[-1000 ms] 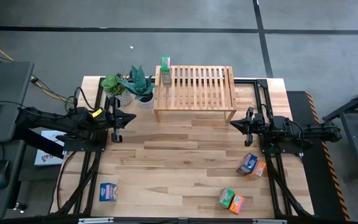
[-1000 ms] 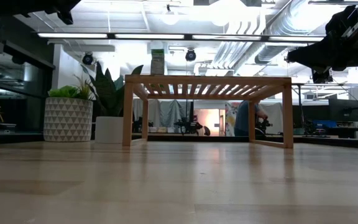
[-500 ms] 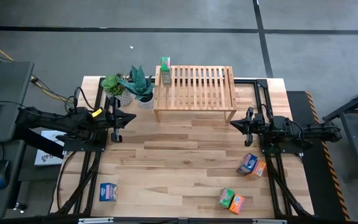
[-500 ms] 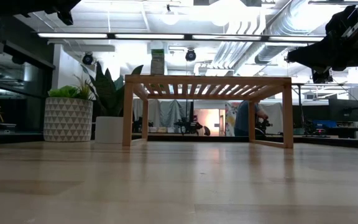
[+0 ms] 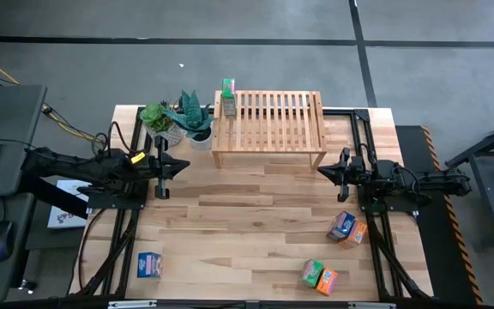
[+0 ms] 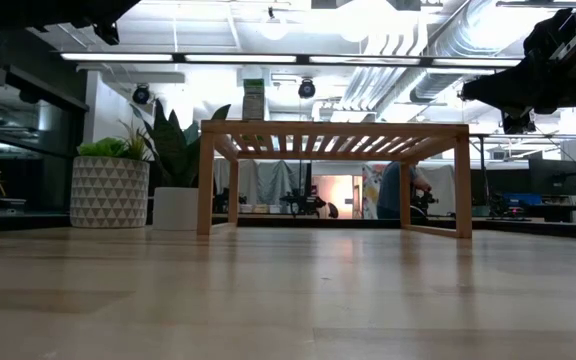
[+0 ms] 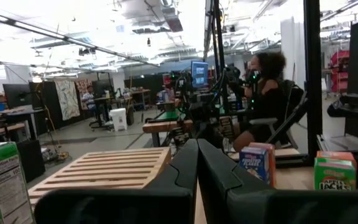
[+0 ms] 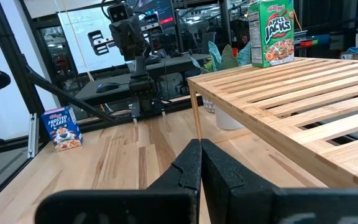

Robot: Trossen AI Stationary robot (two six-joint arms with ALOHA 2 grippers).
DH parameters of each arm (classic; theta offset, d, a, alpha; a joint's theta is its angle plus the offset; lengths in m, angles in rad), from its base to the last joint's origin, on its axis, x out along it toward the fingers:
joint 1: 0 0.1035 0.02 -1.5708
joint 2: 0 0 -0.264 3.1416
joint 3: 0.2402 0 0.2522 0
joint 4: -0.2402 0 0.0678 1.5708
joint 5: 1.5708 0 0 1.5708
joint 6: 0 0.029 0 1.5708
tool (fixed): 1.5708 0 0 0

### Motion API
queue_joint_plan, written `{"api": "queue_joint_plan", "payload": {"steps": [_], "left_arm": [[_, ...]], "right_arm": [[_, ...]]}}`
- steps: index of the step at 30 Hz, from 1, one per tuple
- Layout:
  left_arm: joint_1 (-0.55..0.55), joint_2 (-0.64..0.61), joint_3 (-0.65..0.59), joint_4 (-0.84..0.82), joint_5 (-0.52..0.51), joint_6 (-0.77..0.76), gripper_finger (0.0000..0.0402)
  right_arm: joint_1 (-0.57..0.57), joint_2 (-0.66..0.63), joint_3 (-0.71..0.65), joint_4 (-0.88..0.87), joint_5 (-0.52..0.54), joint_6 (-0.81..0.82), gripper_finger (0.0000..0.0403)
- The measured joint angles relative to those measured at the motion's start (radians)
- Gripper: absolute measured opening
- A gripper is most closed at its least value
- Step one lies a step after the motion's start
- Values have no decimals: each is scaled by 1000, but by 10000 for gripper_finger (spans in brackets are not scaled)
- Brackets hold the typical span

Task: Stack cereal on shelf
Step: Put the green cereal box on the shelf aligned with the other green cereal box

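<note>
The cereal is scattered: one green box (image 5: 228,97) stands upright on the shelf (image 5: 268,124) at its far left corner, beside the potted plants (image 5: 178,120). One blue box (image 5: 149,265) lies alone on the table (image 5: 247,223) near the front left. A blue-and-orange pair (image 5: 347,228) sits in front of our right arm, and a green-and-orange pair (image 5: 320,275) lies nearer the front edge.

Since a second ago, we see only one small change: our left gripper (image 5: 171,164) has eased a little toward the middle of the table, while the boxes, shelf and right arm have stayed put. Its fingers (image 7: 191,171) are pressed together and hold nothing. Our right gripper (image 5: 333,168) hovers just off the shelf's front right leg, fingers likewise together and empty (image 8: 201,165).

We judge that one box is placed and five remain. The right arm looks set for a new reach, most likely for the blue-and-orange pair on its side, and its fingers must part first.
</note>
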Motion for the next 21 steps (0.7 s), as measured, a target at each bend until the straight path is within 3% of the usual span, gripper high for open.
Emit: {"api": "queue_joint_plan", "payload": {"steps": [6,10,12,16,18,21], "left_arm": [[0,0,0,6,0,23,0],[0,0,0,8,0,35,0],[0,0,0,9,0,35,0],[0,0,0,12,0,36,0],[0,0,0,20,0,36,0],[0,0,0,24,0,36,0]], "right_arm": [[0,0,0,43,6,69,0],[0,2,-2,231,59,96,0],[-1,23,-2,368,-10,107,0],[11,153,-2,677,-295,97,0],[31,251,-1,789,-331,83,0],[65,407,49,823,-287,74,0]]}}
